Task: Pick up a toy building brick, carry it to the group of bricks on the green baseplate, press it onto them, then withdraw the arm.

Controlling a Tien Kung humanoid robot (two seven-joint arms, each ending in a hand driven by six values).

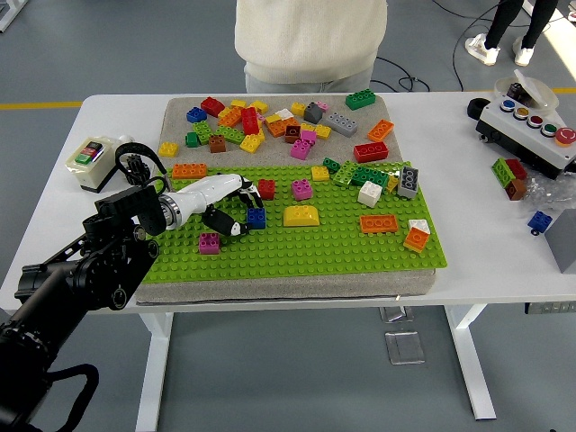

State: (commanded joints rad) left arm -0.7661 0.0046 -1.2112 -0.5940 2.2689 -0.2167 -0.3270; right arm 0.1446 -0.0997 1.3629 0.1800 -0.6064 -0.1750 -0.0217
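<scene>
Left hand (pixel 227 202) over baseplate (pixel 297 247); fingers (pixel 252 195) curled round blue brick (pixel 256 218) at their right tip; firm grip unclear. Brick group (pixel 364 175) far right.

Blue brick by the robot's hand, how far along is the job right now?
Early stage. Done: the left hand has reached the blue brick on the green baseplate, fingers curled around it. In hand: securing that grasp; whether it is firm is unclear. Left: carrying it to the group of bricks, pressing it on, and withdrawing the arm.
</scene>
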